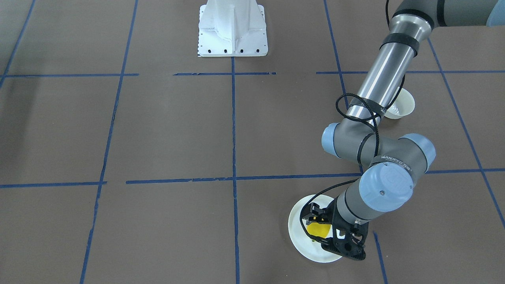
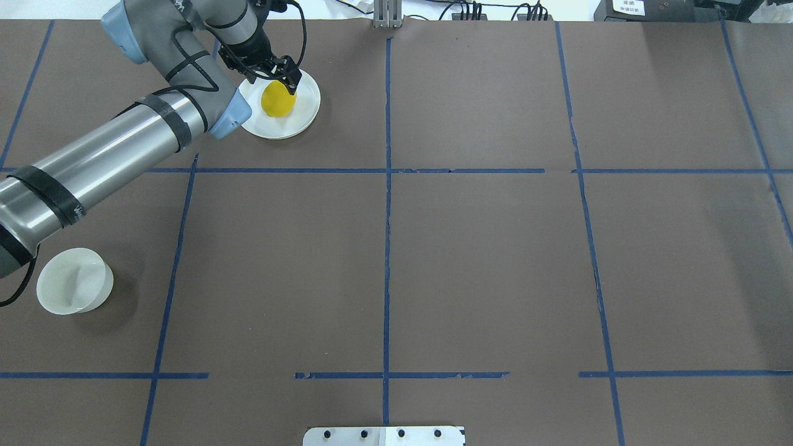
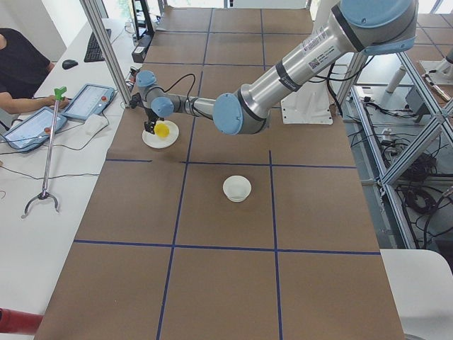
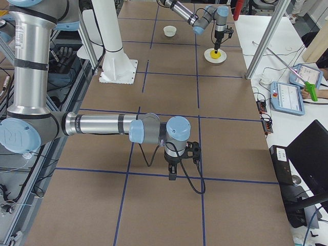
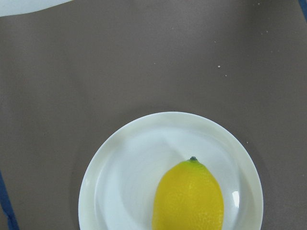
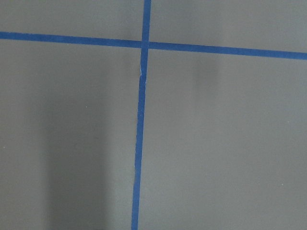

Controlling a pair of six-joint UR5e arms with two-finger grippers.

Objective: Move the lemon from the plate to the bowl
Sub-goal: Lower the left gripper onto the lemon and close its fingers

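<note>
The right fingers [image 4: 171,174] point down over the desk [image 2: 495,260], nearest in the right-end view; they are open. Farther along, the bowl [image 2: 74,280] stands upright, well apart from the plate [image 5: 124,167]. At the far edge, the lemon [image 5: 189,199] lies on the plate. The left fingers [image 2: 291,79] hang at the lemon; they are open, but any contact cannot be determined.

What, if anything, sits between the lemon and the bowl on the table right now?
Nothing visible on the tabletop. The lemon lies on the plate under the left gripper; the bowl stands apart, nearer the robot's base. Between them are only bare table and blue tape, with the left arm's forearm passing above.
</note>
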